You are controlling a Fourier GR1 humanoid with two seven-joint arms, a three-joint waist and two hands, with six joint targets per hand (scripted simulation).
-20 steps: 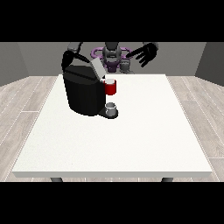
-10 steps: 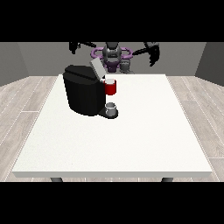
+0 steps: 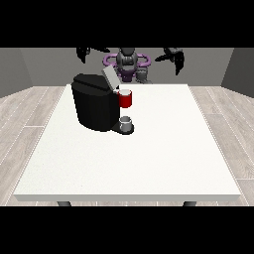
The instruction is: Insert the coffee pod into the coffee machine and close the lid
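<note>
Coffee machine point(image 3: 96, 106): a black, blocky body standing upright on the far left part of the white table point(image 3: 149, 158). Its lid point(image 3: 110, 78), a pale grey flap, is raised and tilts up towards the far left from the top of the body. A red thing at the machine point(image 3: 126, 99) sits at the machine's right side, below the lid. A grey thing point(image 3: 126, 122) rests on the machine's low base, directly beneath the red one.
</note>
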